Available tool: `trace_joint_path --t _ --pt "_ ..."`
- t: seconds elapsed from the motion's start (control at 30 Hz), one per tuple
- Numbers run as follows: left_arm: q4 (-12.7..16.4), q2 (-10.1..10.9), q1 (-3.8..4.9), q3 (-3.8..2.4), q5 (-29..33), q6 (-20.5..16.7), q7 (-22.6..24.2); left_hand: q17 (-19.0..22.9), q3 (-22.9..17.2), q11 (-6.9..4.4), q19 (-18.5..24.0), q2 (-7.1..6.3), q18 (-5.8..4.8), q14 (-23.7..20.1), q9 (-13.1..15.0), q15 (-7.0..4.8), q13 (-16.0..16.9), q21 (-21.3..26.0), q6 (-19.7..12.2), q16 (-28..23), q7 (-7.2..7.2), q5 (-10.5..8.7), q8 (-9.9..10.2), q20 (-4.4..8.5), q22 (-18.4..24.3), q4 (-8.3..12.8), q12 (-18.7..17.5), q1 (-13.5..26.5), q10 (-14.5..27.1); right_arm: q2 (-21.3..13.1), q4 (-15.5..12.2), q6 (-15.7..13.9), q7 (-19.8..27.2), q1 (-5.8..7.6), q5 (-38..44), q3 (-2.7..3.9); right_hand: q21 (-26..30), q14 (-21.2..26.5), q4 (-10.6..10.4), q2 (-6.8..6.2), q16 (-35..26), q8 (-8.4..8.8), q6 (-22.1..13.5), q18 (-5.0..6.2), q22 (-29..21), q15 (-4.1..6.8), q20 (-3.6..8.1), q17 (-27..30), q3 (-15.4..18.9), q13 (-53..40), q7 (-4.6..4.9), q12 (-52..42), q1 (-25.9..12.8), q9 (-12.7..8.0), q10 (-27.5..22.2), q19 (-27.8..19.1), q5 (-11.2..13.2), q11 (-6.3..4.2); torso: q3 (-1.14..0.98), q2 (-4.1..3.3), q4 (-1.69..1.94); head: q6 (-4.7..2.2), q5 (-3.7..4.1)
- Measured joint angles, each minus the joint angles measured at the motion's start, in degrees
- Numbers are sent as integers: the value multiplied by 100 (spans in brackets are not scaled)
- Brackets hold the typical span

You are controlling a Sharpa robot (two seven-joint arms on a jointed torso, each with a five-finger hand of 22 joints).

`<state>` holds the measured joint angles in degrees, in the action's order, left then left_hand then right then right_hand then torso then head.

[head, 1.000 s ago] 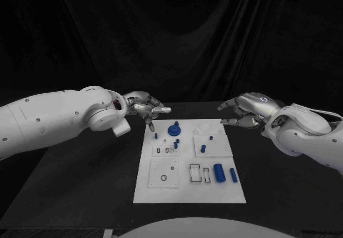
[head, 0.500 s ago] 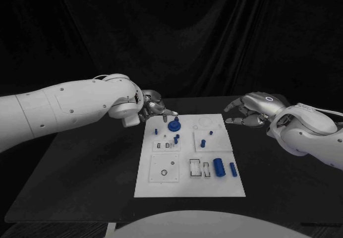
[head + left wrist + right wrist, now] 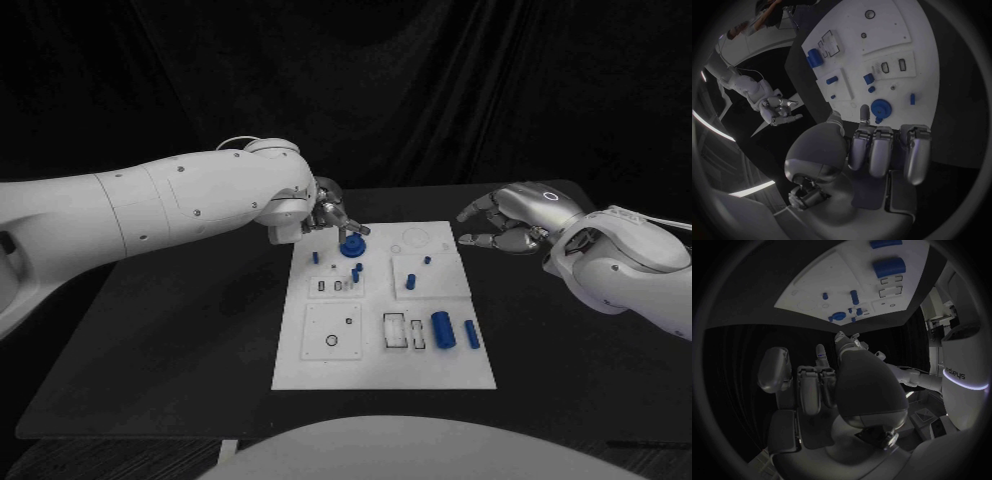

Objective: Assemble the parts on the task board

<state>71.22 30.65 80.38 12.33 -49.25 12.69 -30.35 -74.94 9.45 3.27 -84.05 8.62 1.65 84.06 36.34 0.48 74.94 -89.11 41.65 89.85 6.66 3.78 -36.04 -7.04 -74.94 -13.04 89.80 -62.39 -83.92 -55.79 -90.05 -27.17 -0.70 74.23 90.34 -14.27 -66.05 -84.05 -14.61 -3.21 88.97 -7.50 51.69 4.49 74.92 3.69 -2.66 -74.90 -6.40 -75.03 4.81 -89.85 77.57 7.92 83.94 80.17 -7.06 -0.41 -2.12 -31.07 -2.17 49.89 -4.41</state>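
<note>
Two hands [image 3: 335,215] [image 3: 508,222] empty, fingers curled; task board [image 3: 387,365] long axis runs away from robot.

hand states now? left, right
Left hand: over the round blue part at the task board's far end; grip cannot be told.
Right hand: open, holds nothing.

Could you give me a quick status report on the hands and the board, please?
Left hand over the board's far end, fingers at the round blue part, grip unclear. Right hand off the white board, holding nothing. Nothing in the way.
</note>
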Motion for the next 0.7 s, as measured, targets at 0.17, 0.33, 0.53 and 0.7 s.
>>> trace_joint_path --t 0.17,0.33,0.53,0.7 --pt "-126 -101 -87 2 -39 39 -189 0 -25 -35 -4 -12 -90 -12 172 -33 0 -21 0 0 0 7 0 41 0 25 0 34 -5 -26 -11 -21 0 -15 0 0 0 0 -16 0 0 0 0 0 0 0 0 0 16 0 0 0 0 0 0 0 -23 0 -14 14 0 10 -5" --pt "-150 -151 -131 3 -59 56 -372 1 -56 -73 -3 -13 -89 -21 379 -80 0 -21 33 0 -33 23 -5 82 0 56 0 96 -8 -44 -31 -55 2 -33 0 0 0 0 -16 6 0 0 0 0 0 0 0 0 16 0 0 0 -6 -1 0 0 -23 0 -25 27 7 11 -7" --pt "-202 -238 -157 3 -69 93 -579 1 -87 -112 -3 -14 -88 -1 555 -100 -1 -21 83 0 -83 23 -62 123 1 56 0 180 -10 -117 -87 -104 11 -62 -1 0 0 0 -16 21 -23 0 7 -1 -1 0 -21 0 16 0 7 0 -22 -1 0 20 -23 0 -40 49 26 12 -83" --pt "-286 -356 -220 -1 -77 108 -678 1 -128 -155 -3 8 -88 -12 645 -153 -1 -21 233 0 -164 23 7 164 1 96 0 202 -10 -213 -123 -131 12 -74 -1 0 6 0 -40 57 -37 0 31 -1 -1 0 -21 0 39 0 31 0 -58 -1 0 20 -23 0 -63 65 76 12 -92"
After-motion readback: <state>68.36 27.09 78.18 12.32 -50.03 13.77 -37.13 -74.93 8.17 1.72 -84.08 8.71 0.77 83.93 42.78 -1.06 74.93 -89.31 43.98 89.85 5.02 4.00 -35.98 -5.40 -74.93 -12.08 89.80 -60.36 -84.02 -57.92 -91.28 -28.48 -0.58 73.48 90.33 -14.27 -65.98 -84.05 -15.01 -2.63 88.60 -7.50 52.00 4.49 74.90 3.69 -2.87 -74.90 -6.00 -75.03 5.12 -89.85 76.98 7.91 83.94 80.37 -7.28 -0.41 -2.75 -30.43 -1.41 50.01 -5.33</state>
